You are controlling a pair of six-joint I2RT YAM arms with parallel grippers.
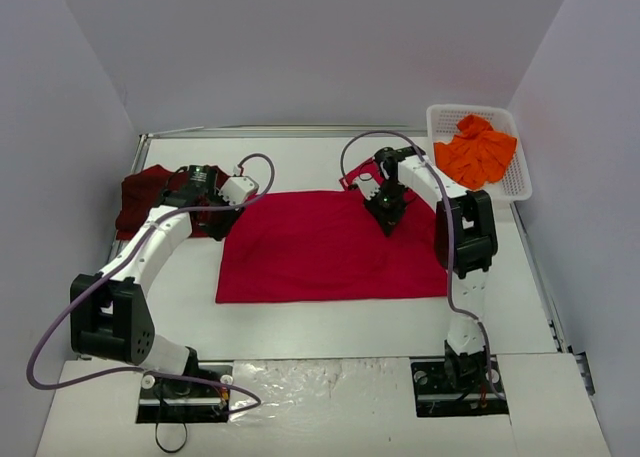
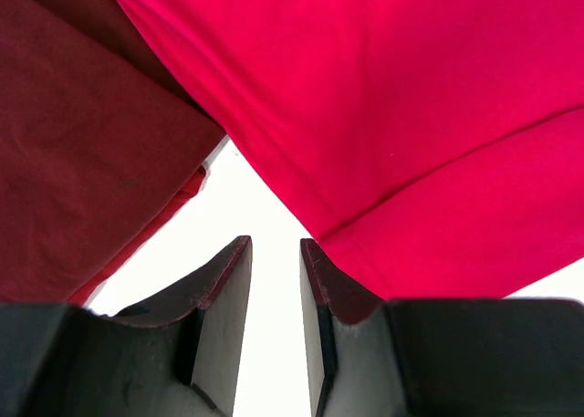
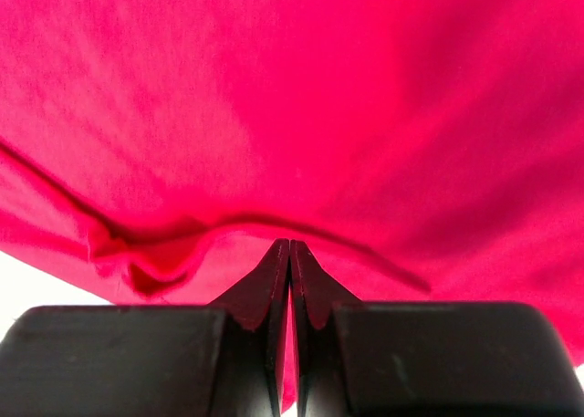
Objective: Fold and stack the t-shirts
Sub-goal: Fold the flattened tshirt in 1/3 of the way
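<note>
While the bright red t-shirt [image 1: 330, 252] lies spread flat across the middle of the table [image 1: 330, 322], the dark maroon t-shirt [image 1: 140, 192] sits at ten o'clock from it, close beside the red cloth's far left corner. The orange t-shirt [image 1: 478, 152] is crumpled inside the white basket [image 1: 520, 182] at two o'clock. The left gripper [image 2: 274, 253] hangs low over the strip of bare table between the maroon and red shirts, at the red one's ten o'clock corner. Its jaws stand a little apart, with nothing between them. The right gripper [image 3: 289, 245] is down on the red shirt toward one o'clock, jaws clenched tight together and tips against the cloth. A small pucker sits at nine o'clock from the tips. Whether any fold is caught between them cannot be told.
</note>
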